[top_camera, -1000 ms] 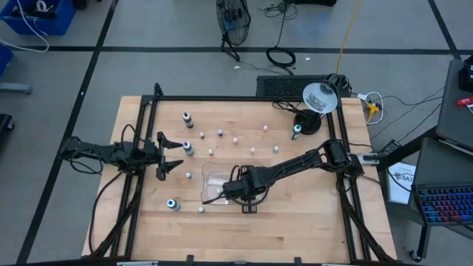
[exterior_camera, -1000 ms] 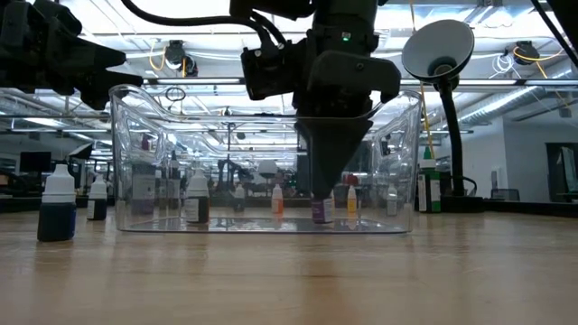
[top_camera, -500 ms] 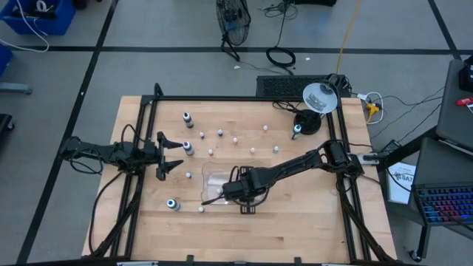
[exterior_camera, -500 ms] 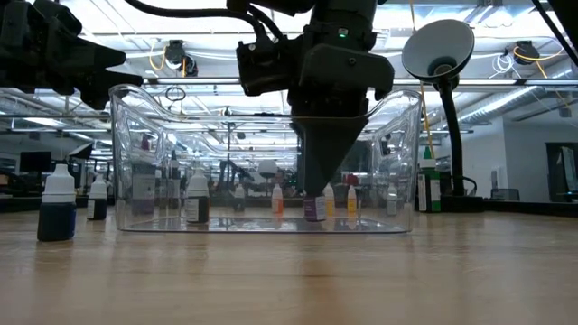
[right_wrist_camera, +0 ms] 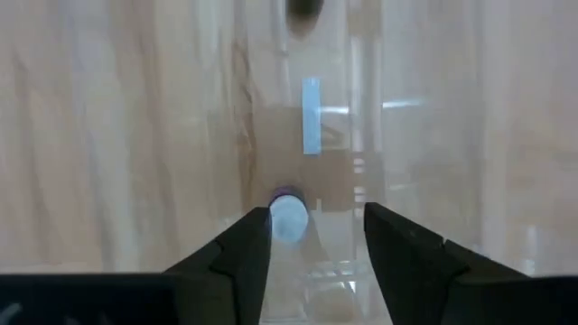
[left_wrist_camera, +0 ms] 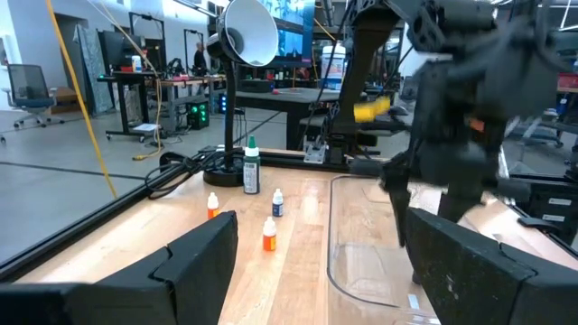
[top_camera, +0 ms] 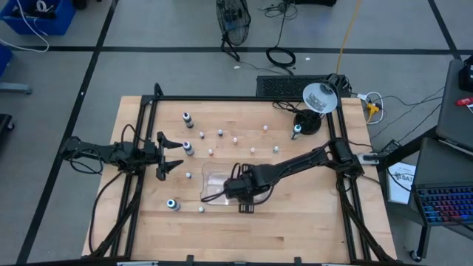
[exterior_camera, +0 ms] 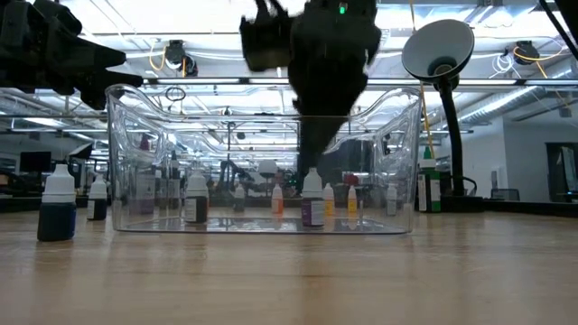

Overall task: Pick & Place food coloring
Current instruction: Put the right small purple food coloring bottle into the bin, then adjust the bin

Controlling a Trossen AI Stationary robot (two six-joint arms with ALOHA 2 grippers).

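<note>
A small purple food coloring bottle (exterior_camera: 312,208) with a white cap (right_wrist_camera: 289,218) stands upright on the floor of the clear tray (exterior_camera: 144,135). My right gripper (exterior_camera: 309,155) hangs open just above it, fingers pointing down, one on each side of the cap and clear of it. More food coloring stands on the wood: dark bottles (top_camera: 188,118), (top_camera: 188,147), (top_camera: 172,204), (top_camera: 296,131) and several tiny ones such as (top_camera: 220,133). My left gripper (top_camera: 168,155) waits open and level at the table's left side.
A desk lamp (top_camera: 319,96) stands at the far right corner with cables around its base. The black frame rail (top_camera: 244,98) runs around the table. Bare wood lies between the tray (top_camera: 213,181) and the near edge.
My right gripper has opened and let go of the purple bottle, which now stands on the tray floor. The gripper has then risen, so its fingertips are above the cap.
</note>
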